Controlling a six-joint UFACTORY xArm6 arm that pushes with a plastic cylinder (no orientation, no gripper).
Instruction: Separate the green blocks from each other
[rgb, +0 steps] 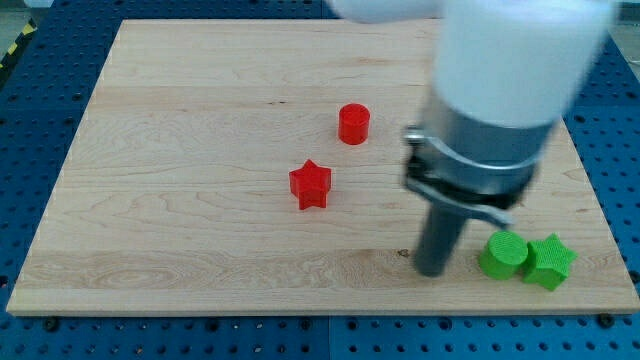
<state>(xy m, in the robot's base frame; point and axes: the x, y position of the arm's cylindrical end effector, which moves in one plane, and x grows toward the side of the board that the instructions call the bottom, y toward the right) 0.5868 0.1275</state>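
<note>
just to the view's left of the green round block (502, 255), my tip (431, 270) sits on the wooden board (180, 150); it's a bare rod, holding nothing. the green star block (550, 262) touches the round one's right side. the red star (310, 185) and red round block (353, 124) are well off to its upper left.

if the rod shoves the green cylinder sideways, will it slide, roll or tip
The green cylinder stands on its flat end and looks squat, so it probably slides rather than rolls or tips. It touches the green star, which would likely move too. My tip sits just left.
</note>
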